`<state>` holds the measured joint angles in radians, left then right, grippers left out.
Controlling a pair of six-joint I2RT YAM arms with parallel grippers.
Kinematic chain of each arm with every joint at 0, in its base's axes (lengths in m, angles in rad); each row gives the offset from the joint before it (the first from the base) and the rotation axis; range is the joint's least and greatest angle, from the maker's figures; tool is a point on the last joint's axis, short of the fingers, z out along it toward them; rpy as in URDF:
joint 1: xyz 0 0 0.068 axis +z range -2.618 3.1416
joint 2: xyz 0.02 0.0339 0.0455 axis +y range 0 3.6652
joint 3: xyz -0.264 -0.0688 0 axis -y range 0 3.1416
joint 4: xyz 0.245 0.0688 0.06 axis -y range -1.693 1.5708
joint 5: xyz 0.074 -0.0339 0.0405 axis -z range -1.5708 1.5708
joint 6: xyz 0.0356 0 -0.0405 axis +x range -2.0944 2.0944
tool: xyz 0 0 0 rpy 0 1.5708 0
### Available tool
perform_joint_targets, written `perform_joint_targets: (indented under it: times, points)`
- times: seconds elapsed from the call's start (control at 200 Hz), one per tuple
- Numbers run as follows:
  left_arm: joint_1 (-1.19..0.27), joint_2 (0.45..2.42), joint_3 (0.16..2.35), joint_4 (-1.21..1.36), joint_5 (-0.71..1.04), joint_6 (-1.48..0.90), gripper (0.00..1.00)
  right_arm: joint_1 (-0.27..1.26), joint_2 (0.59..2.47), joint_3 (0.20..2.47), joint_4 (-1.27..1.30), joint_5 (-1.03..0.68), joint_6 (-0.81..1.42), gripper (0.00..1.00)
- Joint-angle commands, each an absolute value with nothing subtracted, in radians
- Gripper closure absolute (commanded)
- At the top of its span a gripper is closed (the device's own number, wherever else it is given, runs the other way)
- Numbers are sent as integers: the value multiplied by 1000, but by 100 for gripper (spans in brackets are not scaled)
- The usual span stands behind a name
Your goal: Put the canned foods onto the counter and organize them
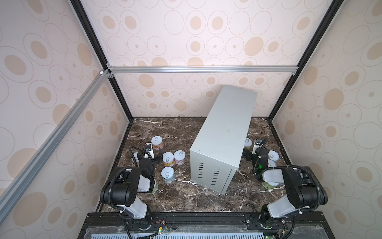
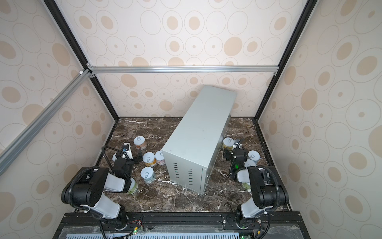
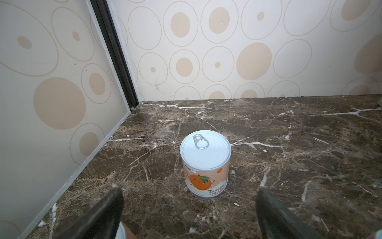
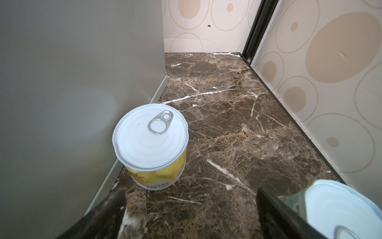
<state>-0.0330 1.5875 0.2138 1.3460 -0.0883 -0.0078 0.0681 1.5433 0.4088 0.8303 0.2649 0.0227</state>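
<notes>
Both are spread wide and empty: our left end effector (image 3: 188,187) faces the orange can (image 3: 204,163), and our right end effector (image 4: 190,190) faces the yellow can (image 4: 151,142) just beside the grey box (image 1: 223,128). Every can we see stands on the marble surface (image 1: 165,128). We'd centre each can first, the right gap looks tight
</notes>
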Motion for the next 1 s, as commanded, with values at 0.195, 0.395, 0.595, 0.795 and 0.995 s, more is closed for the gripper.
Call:
perform_joint_targets:
  times: [0.195, 0.395, 0.595, 0.795, 0.995]
  points:
    - [-24, 1583, 233, 1340, -77, -12, 1, 74, 1540, 406, 828, 271, 29, 0]
    - [-25, 1581, 232, 1345, -77, -11, 1, 75, 1537, 401, 831, 271, 26, 0]
    - [-25, 1514, 244, 1269, -207, -57, 1, 79, 1491, 369, 858, 311, 34, 0]
    - [-24, 1338, 362, 947, -240, -77, 1, 112, 1310, 510, 431, 446, 114, 0]
    - [-25, 1188, 571, 522, -270, -192, 1, 114, 1178, 659, 50, 407, 290, 0]
